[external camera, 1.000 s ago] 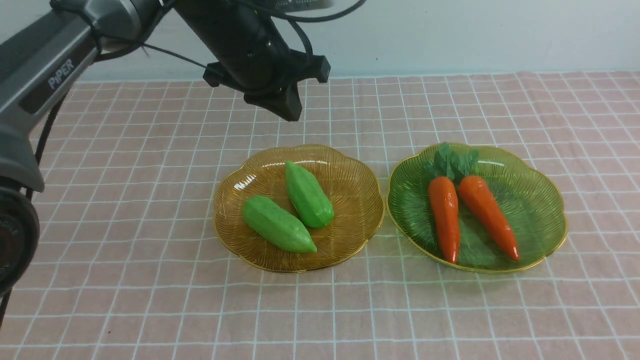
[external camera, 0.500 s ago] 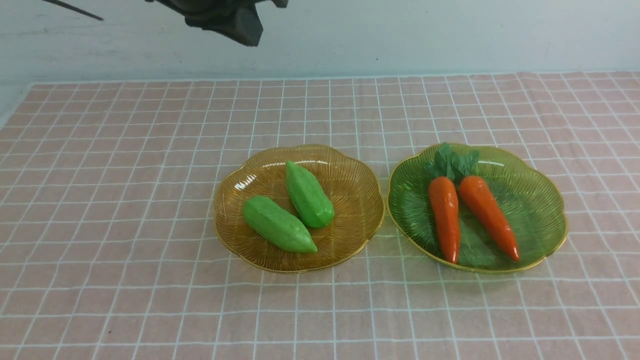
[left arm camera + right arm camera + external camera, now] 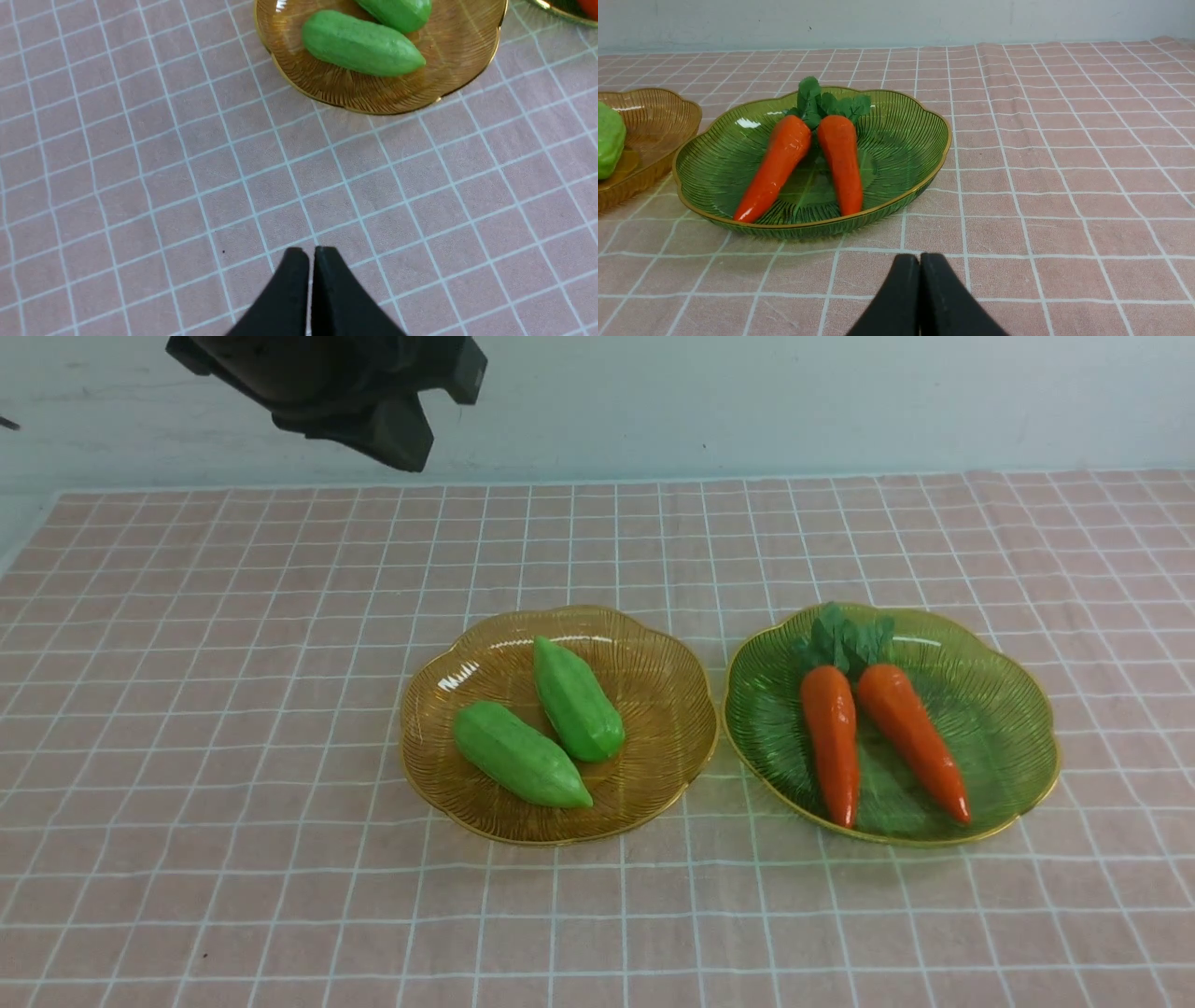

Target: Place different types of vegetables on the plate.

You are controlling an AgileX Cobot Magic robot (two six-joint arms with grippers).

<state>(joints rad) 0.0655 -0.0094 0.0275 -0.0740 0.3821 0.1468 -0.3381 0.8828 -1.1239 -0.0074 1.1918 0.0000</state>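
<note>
Front view of the desk, covered by a pink checked cloth [image 3: 233, 728]. Landmark: the amber plate [image 3: 653, 775], near the middle of the cloth. On it lie two green gourds, the nearer gourd [image 3: 519, 754] and the farther gourd [image 3: 576, 699], side by side and touching near their inner ends. Just right of the amber plate, rims almost meeting, stands the green plate [image 3: 1008, 747]. It carries the left carrot [image 3: 831, 741] and the right carrot [image 3: 910, 735], leafy tops together at the far rim, tips spread toward the near rim. Each plate holds one kind of vegetable only.

The left arm's dark housing [image 3: 327, 378] hangs high above the cloth, to the far left of the amber plate. The left claw [image 3: 310, 254] is closed and empty, its tips pressed together over bare cloth on the near side of the amber plate. The right claw [image 3: 920, 259] is likewise closed and empty, low over the cloth, short of the green plate. Nothing lies between either claw and the plates.
</note>
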